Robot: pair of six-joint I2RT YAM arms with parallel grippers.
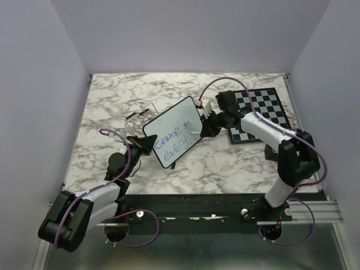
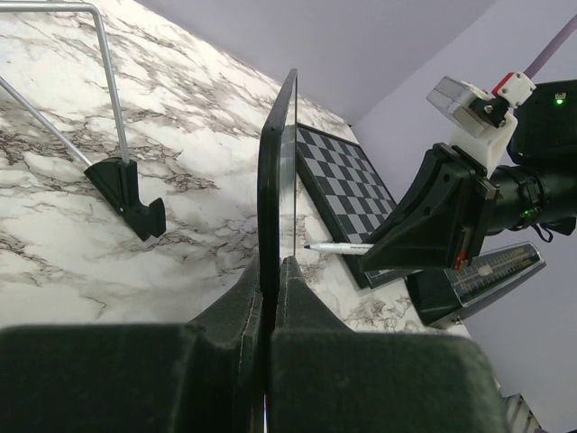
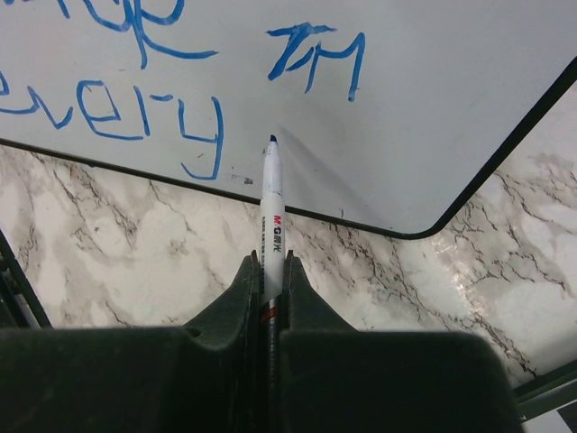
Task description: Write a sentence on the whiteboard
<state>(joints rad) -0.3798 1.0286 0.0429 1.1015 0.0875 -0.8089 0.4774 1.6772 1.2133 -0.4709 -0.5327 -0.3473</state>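
The whiteboard [image 1: 179, 121] is held tilted up off the marble table, seen edge-on in the left wrist view [image 2: 274, 171]. My left gripper [image 1: 145, 145] [image 2: 270, 271] is shut on its lower left edge. The sentence [image 1: 170, 140] [image 3: 117, 122] is blue lettering in two lines, the lower one reading "every", with a separate blue scrawl to its right. My right gripper [image 1: 207, 125] [image 3: 270, 263] is shut on a white marker [image 3: 271, 194] [image 2: 341, 246]. Its tip points at the board just right of "every"; I cannot tell whether it touches.
A black-and-white chessboard [image 1: 264, 109] [image 2: 347, 180] lies at the back right under the right arm. A wire stand with black feet [image 1: 138, 115] [image 2: 126, 194] stands behind the whiteboard on the left. A small dark blue object [image 1: 172, 166] lies below the board's lower corner.
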